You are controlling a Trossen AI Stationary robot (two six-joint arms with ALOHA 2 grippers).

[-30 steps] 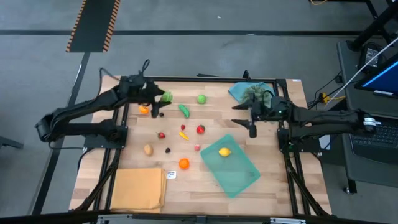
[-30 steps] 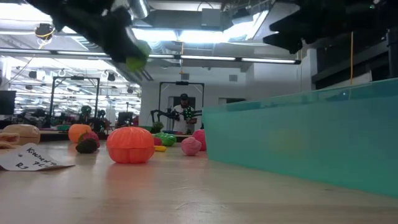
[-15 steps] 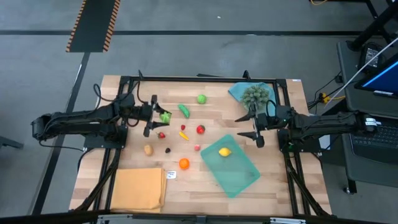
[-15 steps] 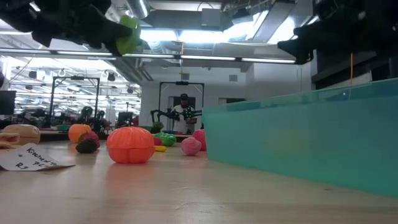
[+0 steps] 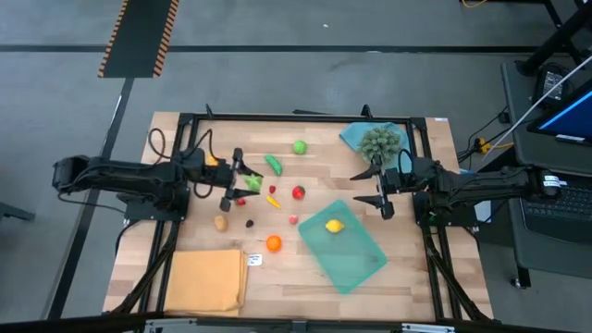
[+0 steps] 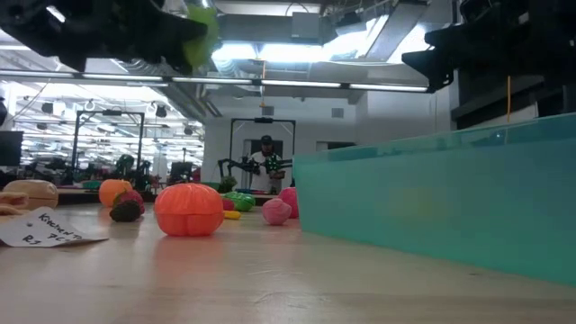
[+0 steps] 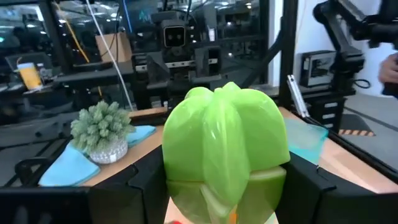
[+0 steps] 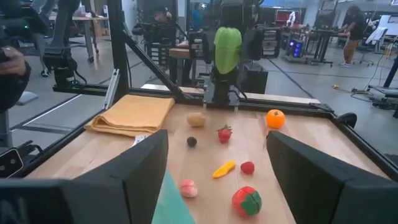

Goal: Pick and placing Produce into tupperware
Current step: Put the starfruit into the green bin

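My left gripper (image 5: 242, 181) hovers over the table's left half, shut on a light green lobed produce piece (image 7: 224, 146), which also shows in the high view (image 5: 252, 182). My right gripper (image 5: 363, 187) hangs open over the right half, by the far corner of the teal tupperware (image 5: 356, 259), with nothing between its fingers. A yellow lemon (image 5: 334, 225) lies in the tupperware. Loose produce lies on the wood between the arms: a tomato (image 5: 298, 192), a strawberry (image 5: 240, 201), a potato (image 5: 220, 222), an orange (image 5: 274, 242) and several others. My left gripper pinches the green piece by its two opposite sides (image 7: 171, 155) between the two fingers. The fingers (image 7: 118, 190) lie level and come from the table's left side. The piece stands out past the fingertips, lifted clear of the table.
A spiky grey-green plant in a pale pot sits on a blue cloth (image 5: 354, 136) at the far right. A folded orange-yellow cloth (image 5: 205, 280) lies at the near left, a paper label (image 5: 254, 260) beside it. A black frame (image 5: 296, 117) rims the table.
My left gripper has carried the green piece from the far left toward the table's near edge and a little right, tipping to level. My right gripper has shifted slightly toward the near edge and lower, then stopped. Neither has opened or shut.
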